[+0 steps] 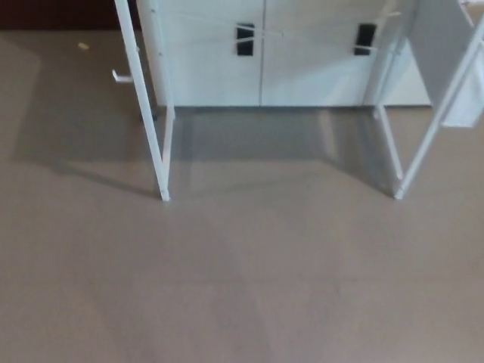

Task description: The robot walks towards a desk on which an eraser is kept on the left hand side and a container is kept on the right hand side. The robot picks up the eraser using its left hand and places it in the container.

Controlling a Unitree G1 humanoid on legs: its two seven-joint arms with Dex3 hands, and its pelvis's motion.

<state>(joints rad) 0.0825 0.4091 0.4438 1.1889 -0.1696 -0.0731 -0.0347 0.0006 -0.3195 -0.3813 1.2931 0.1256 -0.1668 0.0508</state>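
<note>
White desk legs (162, 151) upright on grey floor, desktop out of view

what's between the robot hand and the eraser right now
Cannot say: no robot hand, eraser or container is in view. Only bare floor, the desk's white legs and a white cabinet behind them show.
</note>
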